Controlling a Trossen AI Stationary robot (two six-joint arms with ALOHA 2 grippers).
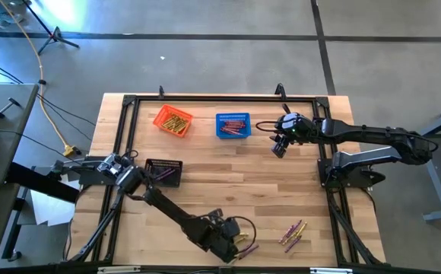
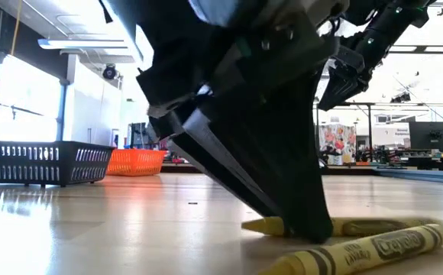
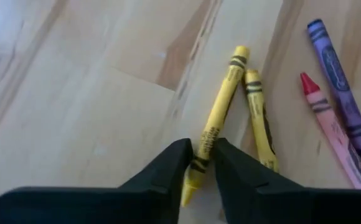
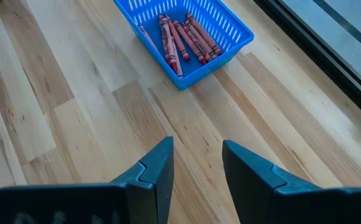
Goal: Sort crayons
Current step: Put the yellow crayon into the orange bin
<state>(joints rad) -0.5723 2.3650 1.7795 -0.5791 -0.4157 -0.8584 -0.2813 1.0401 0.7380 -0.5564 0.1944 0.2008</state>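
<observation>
Closing around a yellow crayon [image 3: 215,127], the left gripper [image 3: 198,163] is seen low on the table near the front edge, well away from the orange basket [image 1: 173,120] at the far side. In the left wrist view the two dark fingers are set on either side of the crayon near its pointed end, with hardly any gap left; whether the crayon is truly clamped yet cannot be told.

A second yellow crayon [image 3: 259,121] lies just beside the first, the two touching near their far ends. There lies the risk: if the lift is made at a slant, the neighbour may be dragged or rolled along. Because the hold is taken so near the tip and not at the middle, the crayon may well pivot or slip out on the way up.

A red crayon [image 3: 331,130] and a purple crayon [image 3: 342,93] lie a little farther off on the same side, and could be nudged by a sideways sweep.

The right gripper [image 4: 197,163] is held with its fingers apart and empty, near the blue basket [image 4: 230,46], just right of the orange basket. Red crayons are already lying in the blue one and yellow in the orange, while a black basket [image 1: 163,171] sits nearer the left arm's base.
</observation>
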